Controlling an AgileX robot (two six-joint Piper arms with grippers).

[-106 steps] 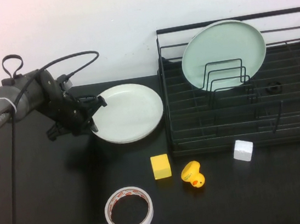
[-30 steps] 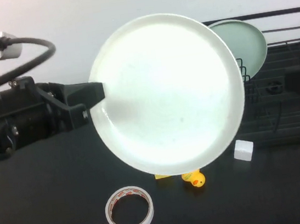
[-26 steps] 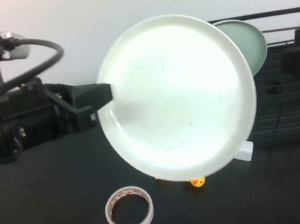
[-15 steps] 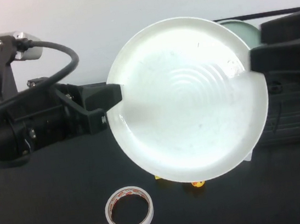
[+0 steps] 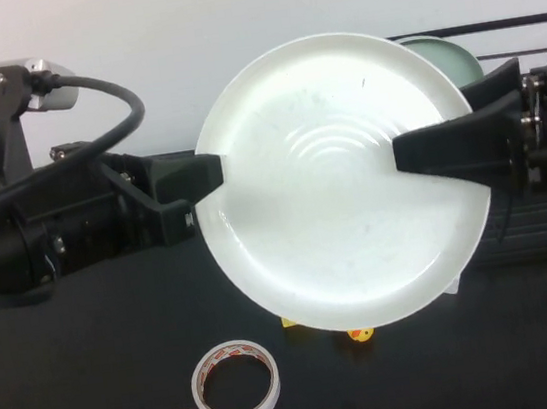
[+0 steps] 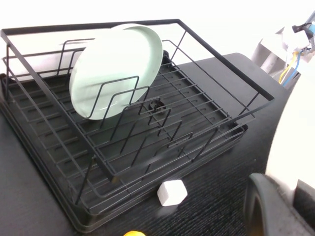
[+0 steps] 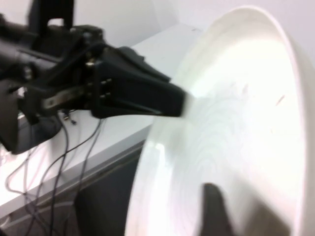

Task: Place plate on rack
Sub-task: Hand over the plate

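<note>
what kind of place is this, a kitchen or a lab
Likely a robot lab bench, not a kitchen: a black table against a bare wall, tape rolls lying loose by a dish rack, and loose cables in the right wrist view.

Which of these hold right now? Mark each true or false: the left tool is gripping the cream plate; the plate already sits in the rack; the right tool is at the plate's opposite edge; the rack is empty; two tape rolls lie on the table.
1. The left tool is shut on the cream plate. True.
2. The plate already sits in the rack. False: it is held up in the air between both arms, ahead of the rack.
3. The right tool is at the plate's opposite edge. True: one finger lies over the plate's face.
4. The rack is empty. False: a mint-green plate leans in its dividers.
5. Two tape rolls lie on the table. True.
</note>
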